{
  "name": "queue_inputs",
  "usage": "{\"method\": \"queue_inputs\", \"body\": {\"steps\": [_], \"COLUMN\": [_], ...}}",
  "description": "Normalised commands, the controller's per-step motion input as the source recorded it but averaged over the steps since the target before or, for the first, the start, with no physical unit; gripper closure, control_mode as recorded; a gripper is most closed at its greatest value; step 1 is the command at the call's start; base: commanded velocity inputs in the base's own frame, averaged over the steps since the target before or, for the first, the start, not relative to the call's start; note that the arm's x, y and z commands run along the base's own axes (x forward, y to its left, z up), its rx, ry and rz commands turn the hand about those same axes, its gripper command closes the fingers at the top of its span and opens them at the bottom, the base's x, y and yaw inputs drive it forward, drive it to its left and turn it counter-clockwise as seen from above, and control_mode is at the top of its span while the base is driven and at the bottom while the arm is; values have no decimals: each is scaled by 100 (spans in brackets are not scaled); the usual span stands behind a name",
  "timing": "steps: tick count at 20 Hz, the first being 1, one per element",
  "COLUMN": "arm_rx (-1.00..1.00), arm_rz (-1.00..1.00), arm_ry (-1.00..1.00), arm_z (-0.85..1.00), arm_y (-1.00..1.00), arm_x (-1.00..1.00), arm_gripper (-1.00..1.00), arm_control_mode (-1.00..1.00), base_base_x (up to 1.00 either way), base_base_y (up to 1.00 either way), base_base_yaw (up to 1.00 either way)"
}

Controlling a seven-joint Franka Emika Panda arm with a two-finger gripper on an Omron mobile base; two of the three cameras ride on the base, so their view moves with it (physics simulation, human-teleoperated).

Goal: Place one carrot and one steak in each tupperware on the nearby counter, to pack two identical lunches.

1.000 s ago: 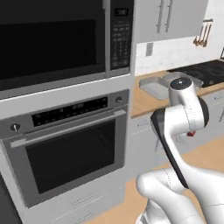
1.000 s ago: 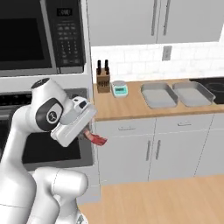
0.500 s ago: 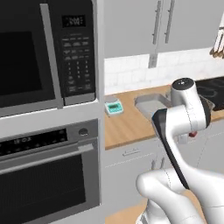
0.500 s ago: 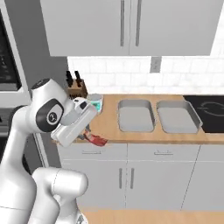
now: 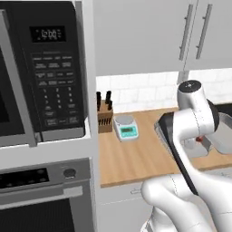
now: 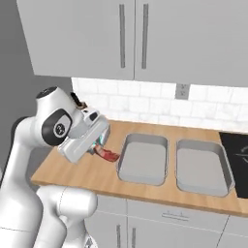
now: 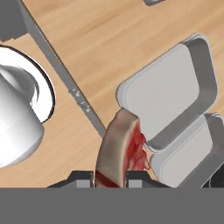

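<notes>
Hand (image 7: 110, 180) grips a steak (image 7: 121, 148) at lower centre of the hand view; both trays (image 6: 143, 159) (image 6: 201, 167) on the surface (image 6: 72, 169) empty, all packing left.

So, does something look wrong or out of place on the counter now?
Nothing stands out. Both tupperware trays sit flat and side by side on the counter, with nothing in them. The gripper is shut on the steak, held on edge.

base views flank arm, sharing counter (image 6: 104, 174), hand view overhead
</notes>
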Motion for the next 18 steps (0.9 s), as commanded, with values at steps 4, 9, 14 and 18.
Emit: {"method": "queue_inputs", "body": {"steps": [4, 9, 14, 18], "arm_rx": [0, 0, 3, 11], "arm_rz": [0, 0, 14, 13], "arm_ry": [0, 0, 2, 0], "arm_z": [0, 0, -21, -73], "arm_y": [0, 0, -6, -21], "arm_x": [0, 0, 64, 55], "arm_gripper": [100, 100, 100, 100], "arm_control_mode": [100, 100, -100, -100], "base_base_x": [6, 46, 0, 0], "base_base_y": [-79, -32, 0, 0], "base_base_yaw": [34, 21, 0, 0]}}
